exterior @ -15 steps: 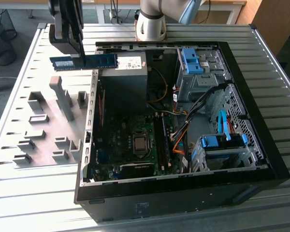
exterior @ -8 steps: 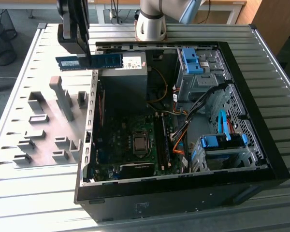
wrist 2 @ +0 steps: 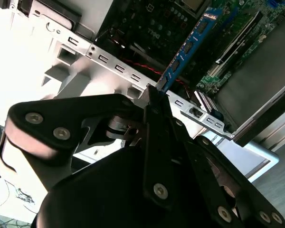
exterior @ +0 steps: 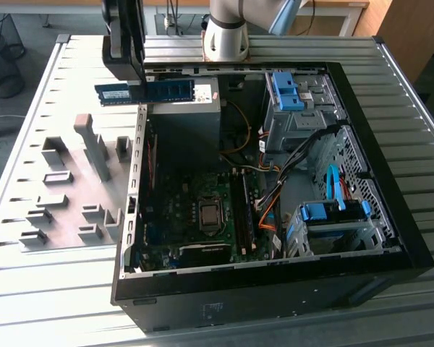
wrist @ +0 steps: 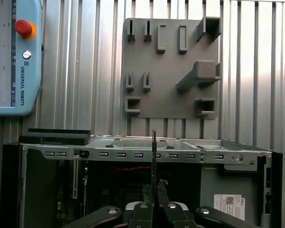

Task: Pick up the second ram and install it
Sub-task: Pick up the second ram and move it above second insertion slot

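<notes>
**Held Aloft, Edge-On**

Worked over a slatted metal table [exterior: 50,289], with an open computer case [exterior: 239,303] laid on its side, so the motherboard [exterior: 195,210] faced up and could be reached from above. Set a grey fixture plate [exterior: 65,181] just beside the case on the exterior view's left, presumably to park parts within easy reach. Hung the gripper [wrist 2: 154,95] above the case wall nearest that plate, fingers closed tight on the second ram [exterior: 166,91]. Pinched the stick by its flat faces, partway along its length, probably to leave the contact edge free for a slot. Held it level and clear of everything beneath, well apart from the long dark slots [exterior: 242,210] beside the processor socket [exterior: 210,215]. Looked thin and flat: a blue-green board with a row of small dark chips along one face in the second wrist view, and a mere sliver seen edge-on in the first wrist view.
</notes>
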Robot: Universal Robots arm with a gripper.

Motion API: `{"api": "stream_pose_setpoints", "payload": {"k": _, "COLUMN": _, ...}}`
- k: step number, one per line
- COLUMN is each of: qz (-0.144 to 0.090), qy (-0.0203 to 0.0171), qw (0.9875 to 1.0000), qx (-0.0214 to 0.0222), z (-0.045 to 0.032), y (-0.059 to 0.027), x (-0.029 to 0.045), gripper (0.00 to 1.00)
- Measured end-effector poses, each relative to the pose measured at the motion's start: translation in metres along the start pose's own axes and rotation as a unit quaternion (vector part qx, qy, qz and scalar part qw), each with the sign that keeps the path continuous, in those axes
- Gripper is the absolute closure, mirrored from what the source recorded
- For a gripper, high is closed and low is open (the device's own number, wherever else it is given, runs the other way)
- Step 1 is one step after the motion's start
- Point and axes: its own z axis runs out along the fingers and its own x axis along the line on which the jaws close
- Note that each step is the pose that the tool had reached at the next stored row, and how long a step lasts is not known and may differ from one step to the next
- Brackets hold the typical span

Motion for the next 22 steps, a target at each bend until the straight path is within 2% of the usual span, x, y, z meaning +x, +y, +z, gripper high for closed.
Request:
{"api": "stream_pose_setpoints", "payload": {"k": 10, "qz": 0.000, "qy": -0.0011, "qw": 1.0000, "qx": 0.0001, "z": -0.0001, "y": -0.0069, "x": 0.0001, "gripper": 0.86}}
{"api": "stream_pose_setpoints", "payload": {"k": 13, "qz": 0.000, "qy": -0.0011, "qw": 1.0000, "qx": 0.0000, "z": -0.0002, "y": -0.0115, "x": 0.0002, "gripper": 0.86}}
{"api": "stream_pose_setpoints", "payload": {"k": 16, "qz": 0.000, "qy": -0.0011, "qw": 1.0000, "qx": 0.0000, "z": -0.0003, "y": -0.0221, "x": 0.0003, "gripper": 0.86}}
{"api": "stream_pose_setpoints", "payload": {"k": 22, "qz": 0.000, "qy": -0.0011, "qw": 1.0000, "qx": 0.0000, "z": -0.0002, "y": -0.0492, "x": 0.0008, "gripper": 0.86}}
